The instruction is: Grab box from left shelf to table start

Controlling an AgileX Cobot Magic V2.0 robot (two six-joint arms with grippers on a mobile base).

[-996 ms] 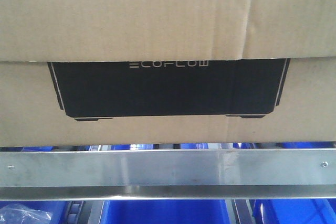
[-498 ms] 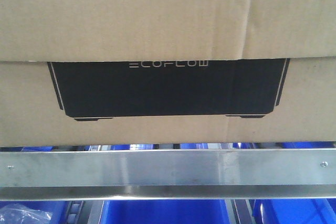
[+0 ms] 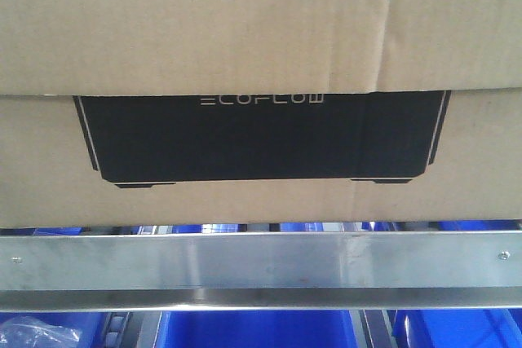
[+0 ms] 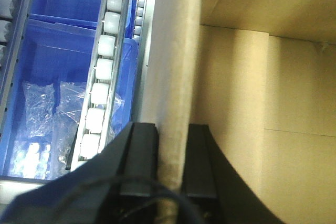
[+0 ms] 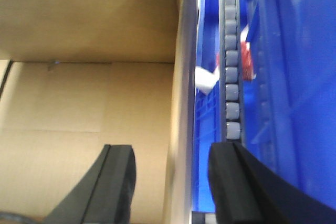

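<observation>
Box above left shelf rail; one side wall at each claw.
Left claw pinches its wall; right claw spread astride the other, not gripping.

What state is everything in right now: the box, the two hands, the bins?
box: top open, at the left shelf.
left hand: closed on the box's side wall.
right hand: open, straddling the opposite wall.
blue bin: holds clear plastic bags.

Clear plastic bags in blue bin — white rollers alongside; red obj by grey rollers.
</observation>
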